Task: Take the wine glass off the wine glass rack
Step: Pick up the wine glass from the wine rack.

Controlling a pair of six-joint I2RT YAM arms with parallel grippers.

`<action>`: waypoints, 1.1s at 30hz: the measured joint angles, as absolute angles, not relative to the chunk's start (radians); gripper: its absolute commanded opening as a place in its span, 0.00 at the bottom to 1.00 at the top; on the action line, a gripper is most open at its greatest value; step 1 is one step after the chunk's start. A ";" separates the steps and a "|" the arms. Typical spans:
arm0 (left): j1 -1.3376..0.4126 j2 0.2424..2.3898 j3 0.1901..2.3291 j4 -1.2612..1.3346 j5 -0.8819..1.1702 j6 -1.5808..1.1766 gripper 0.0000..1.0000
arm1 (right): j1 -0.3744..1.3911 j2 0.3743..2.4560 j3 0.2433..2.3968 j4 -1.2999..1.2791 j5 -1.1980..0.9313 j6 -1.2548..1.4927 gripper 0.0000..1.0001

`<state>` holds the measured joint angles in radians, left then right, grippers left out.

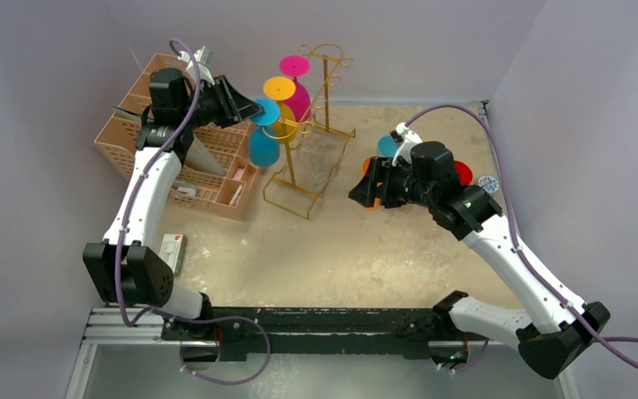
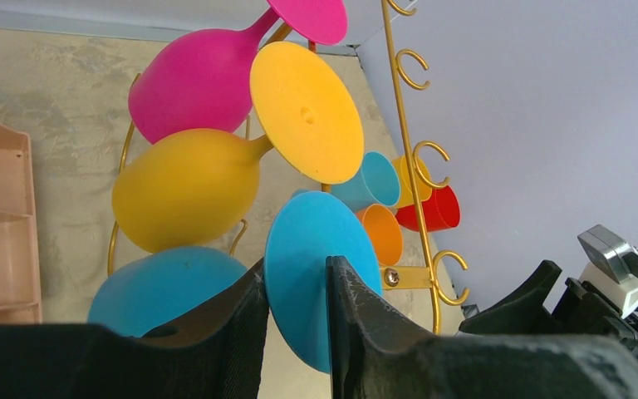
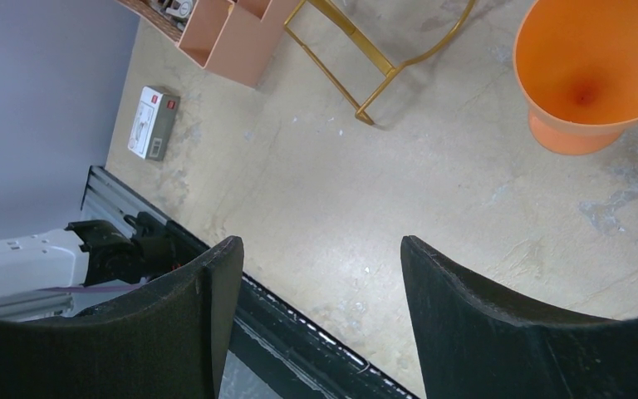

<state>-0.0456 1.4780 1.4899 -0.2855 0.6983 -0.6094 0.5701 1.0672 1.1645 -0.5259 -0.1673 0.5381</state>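
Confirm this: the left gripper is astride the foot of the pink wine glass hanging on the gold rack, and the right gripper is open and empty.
Wrong colour: blue, not pink. The left wrist view shows the left gripper astride the foot of the blue wine glass. The rest stands: it hangs on the gold rack, and the right gripper is open and empty.

White arms [image 1: 145,195], black joints [image 1: 137,278], purple cables [image 1: 449,106]

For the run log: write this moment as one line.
left hand: astride blue wine glass foot, grip unclear | right hand: open, empty | glass: hanging on wine glass rack
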 measured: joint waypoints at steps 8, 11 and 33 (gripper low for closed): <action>-0.046 1.469 1.490 -0.313 0.669 -0.589 0.26 | 0.570 1.080 1.164 -0.525 -0.167 0.539 0.72; -0.046 1.465 1.490 -0.318 0.664 -0.581 0.23 | 0.570 1.085 1.164 -0.525 -0.167 0.539 0.72; -0.040 1.431 1.490 -0.323 0.645 -0.581 0.03 | 0.570 1.108 1.164 -0.524 -0.168 0.540 0.72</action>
